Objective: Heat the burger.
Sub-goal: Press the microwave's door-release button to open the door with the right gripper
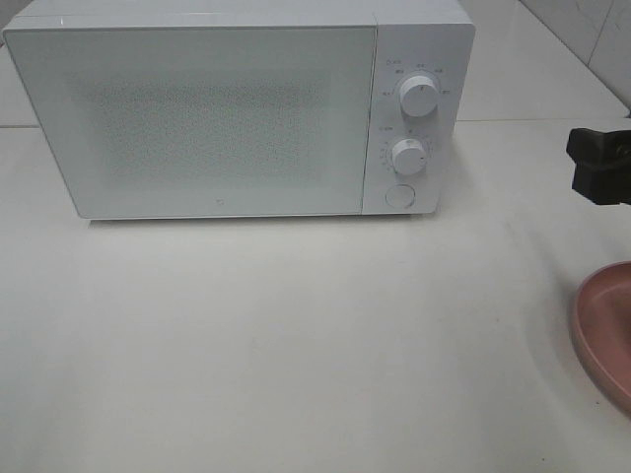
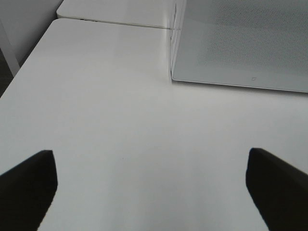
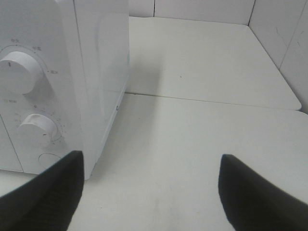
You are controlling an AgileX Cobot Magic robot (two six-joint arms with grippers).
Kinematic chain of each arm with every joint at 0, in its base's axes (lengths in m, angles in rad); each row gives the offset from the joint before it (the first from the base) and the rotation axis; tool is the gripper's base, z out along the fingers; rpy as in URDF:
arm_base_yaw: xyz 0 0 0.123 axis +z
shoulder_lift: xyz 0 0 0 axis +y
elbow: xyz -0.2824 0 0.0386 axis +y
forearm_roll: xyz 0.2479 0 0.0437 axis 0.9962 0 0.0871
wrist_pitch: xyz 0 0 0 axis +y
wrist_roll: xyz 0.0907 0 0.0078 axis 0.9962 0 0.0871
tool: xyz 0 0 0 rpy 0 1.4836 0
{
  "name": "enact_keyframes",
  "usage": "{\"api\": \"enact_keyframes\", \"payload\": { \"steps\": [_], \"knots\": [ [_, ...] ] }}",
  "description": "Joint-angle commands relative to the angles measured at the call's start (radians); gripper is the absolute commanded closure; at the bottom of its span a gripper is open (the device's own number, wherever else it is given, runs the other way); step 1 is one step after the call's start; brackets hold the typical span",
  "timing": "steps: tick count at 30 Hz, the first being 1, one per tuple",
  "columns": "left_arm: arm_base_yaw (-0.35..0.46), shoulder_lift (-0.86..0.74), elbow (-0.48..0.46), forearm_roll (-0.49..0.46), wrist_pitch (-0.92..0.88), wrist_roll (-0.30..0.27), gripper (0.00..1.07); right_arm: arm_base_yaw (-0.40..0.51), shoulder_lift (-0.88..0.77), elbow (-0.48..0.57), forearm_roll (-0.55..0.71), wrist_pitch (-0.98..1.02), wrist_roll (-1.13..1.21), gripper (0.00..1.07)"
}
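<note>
The burger is out of view in every frame. A white microwave [image 1: 237,113] stands at the back of the table with its door shut; it has two dials [image 1: 419,96] and a round button [image 1: 398,195]. The microwave also shows in the left wrist view [image 2: 240,43] and the right wrist view [image 3: 53,82]. My right gripper [image 1: 601,163] hangs at the far right, level with the microwave's lower dial; in the right wrist view [image 3: 149,178] it is open and empty. My left gripper [image 2: 151,183] is open and empty over bare table, in front of the microwave's left corner.
A flat pink plate [image 1: 606,330] lies at the right edge of the white table [image 1: 296,345], partly cut off; nothing shows on its visible part. A tiled wall [image 3: 284,33] stands behind and to the right.
</note>
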Motion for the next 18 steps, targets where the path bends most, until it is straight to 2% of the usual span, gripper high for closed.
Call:
{"api": "enact_keyframes", "payload": {
  "steps": [1,6,8,10,14,18],
  "knots": [
    [-0.005,-0.024,0.004,0.002,-0.009,-0.004,0.07,0.041,-0.004,0.002,0.067,-0.034,-0.076,0.32],
    [-0.005,-0.024,0.004,0.002,-0.009,-0.004,0.07,0.107,-0.004,0.010,0.183,-0.079,-0.168,0.32],
    [-0.005,-0.024,0.004,0.002,-0.009,-0.004,0.07,0.160,-0.004,0.010,0.265,-0.111,-0.225,0.32],
    [-0.005,-0.024,0.004,0.002,-0.009,-0.004,0.07,0.174,0.001,0.010,0.287,-0.124,-0.238,0.32],
    [-0.005,-0.024,0.004,0.002,-0.009,-0.004,0.07,0.241,0.057,0.010,0.405,-0.196,-0.278,0.32],
    [-0.005,-0.024,0.004,0.002,-0.009,-0.004,0.07,0.290,0.113,0.010,0.455,-0.246,-0.295,0.32]
  ]
}}
